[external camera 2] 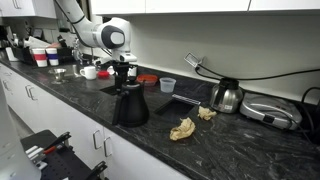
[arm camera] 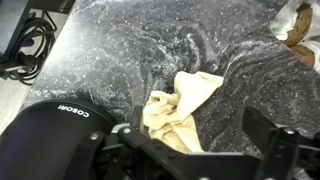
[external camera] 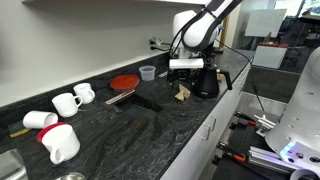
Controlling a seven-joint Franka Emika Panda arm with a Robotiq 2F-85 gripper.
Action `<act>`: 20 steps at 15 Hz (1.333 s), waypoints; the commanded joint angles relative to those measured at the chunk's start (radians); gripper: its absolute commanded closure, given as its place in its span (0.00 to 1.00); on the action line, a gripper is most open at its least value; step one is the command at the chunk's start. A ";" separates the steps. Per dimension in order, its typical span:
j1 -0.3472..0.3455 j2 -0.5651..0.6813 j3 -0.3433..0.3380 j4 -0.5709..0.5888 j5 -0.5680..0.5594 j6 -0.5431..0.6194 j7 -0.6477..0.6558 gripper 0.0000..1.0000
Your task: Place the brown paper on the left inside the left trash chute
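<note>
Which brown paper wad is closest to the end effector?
The larger wad beside the black kettle, framed under the end effector in the wrist view; the smaller wad lies further back.

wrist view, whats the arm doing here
A Franka arm is going for paper on a dark stone counter. Its gripper hangs open above the counter, and a crumpled brown paper shows between its fingers, lying on the stone and not yet gripped. A black kettle stands right beside that paper. A second paper lies farther off.
</note>
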 commanded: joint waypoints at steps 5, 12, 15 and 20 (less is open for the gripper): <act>0.032 0.181 -0.062 0.114 0.023 0.022 0.060 0.00; 0.058 0.233 -0.079 0.149 0.045 0.029 0.063 0.40; 0.067 0.232 -0.079 0.157 0.048 0.032 0.066 0.62; 0.090 0.233 -0.074 0.166 0.038 0.031 0.070 0.96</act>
